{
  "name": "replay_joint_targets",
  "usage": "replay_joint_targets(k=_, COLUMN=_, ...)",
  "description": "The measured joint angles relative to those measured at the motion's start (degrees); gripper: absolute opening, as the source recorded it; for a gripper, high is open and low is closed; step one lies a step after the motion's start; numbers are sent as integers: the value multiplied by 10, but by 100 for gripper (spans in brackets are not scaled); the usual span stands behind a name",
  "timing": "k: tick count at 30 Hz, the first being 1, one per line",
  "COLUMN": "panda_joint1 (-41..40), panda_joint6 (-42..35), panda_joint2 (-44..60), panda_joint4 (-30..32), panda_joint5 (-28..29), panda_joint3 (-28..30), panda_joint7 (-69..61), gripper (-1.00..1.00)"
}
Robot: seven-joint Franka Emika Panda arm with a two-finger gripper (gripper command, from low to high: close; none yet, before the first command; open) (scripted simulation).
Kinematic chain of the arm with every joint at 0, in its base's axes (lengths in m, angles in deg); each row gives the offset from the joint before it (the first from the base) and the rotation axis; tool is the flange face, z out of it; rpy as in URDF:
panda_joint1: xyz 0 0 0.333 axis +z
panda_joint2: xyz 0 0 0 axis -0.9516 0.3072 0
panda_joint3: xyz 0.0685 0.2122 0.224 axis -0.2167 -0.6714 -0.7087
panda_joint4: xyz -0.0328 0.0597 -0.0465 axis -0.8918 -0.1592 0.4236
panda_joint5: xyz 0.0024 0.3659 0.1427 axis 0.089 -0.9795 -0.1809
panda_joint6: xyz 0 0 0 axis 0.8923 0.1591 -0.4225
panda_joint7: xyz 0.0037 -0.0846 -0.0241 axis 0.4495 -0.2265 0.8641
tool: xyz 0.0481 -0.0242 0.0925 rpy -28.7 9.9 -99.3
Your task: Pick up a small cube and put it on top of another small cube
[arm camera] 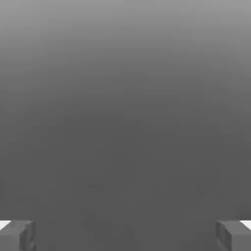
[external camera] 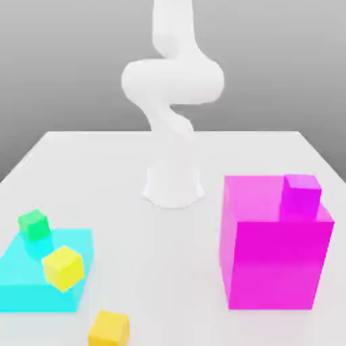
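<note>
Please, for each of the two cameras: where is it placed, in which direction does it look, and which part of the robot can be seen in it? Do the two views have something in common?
Exterior view: off the arm, above table height, facing the white arm across the table; it sees the amber cube, green cube, yellow cube, cyan slab, large magenta block and small magenta cube.
Hand view: on the hand, facing plain grey background; two grey fingertips far apart, so the gripper is open.
Shared: no object appears in both.

Small amber cube (external camera: 109,328) on the table, well apart from the small green cube (external camera: 34,225) on a cyan slab (external camera: 20,277).
</note>
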Motion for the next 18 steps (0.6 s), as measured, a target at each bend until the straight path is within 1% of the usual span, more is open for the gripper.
replay_joint_targets(k=18, panda_joint1=-20, panda_joint6=131, panda_joint2=377, panda_joint4=30, panda_joint5=-37, panda_joint3=51, panda_joint7=-31, gripper=0)
